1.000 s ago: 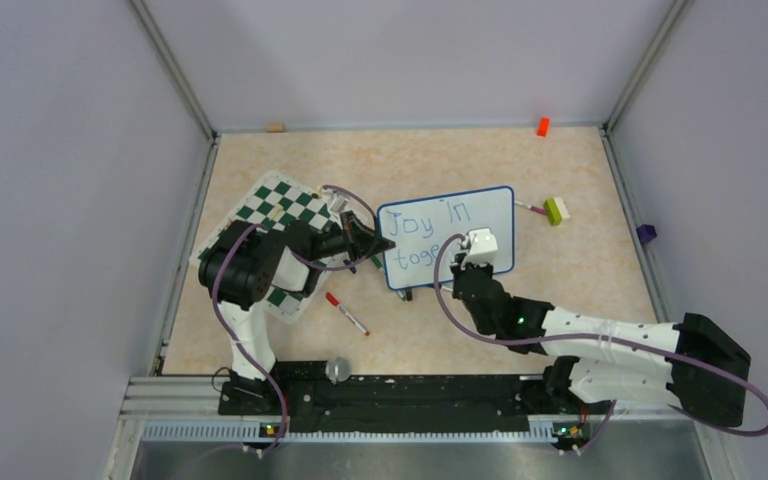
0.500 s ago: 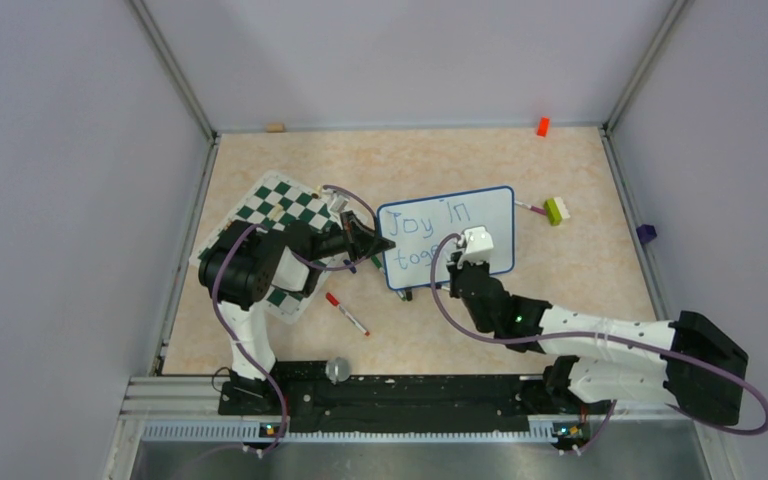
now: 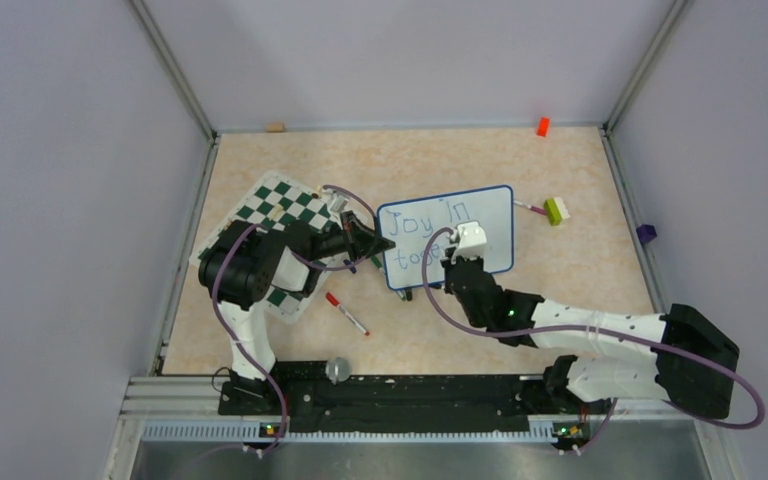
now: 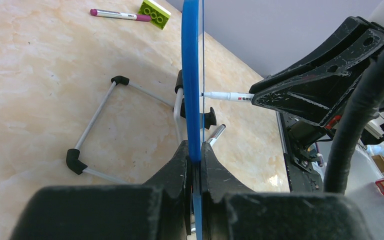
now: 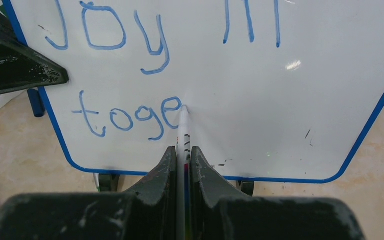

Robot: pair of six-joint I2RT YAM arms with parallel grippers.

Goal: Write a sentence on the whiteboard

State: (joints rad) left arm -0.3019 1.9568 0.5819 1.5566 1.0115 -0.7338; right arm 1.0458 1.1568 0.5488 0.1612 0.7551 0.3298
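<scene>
Top external view, centre-left: the left gripper [image 3: 376, 243], just right of the chess mat [image 3: 278, 205], pinches the whiteboard's [image 3: 490, 205] left blue edge. The board stands at frame centre, its sentence [image 3: 415, 225] reading "Joy in toge". The right gripper [image 5: 182, 150] pinches a marker [image 5: 182, 125], its tip touching the board beside the last "e". A pink-capped marker and a green Lego brick lie to the board's right.
</scene>
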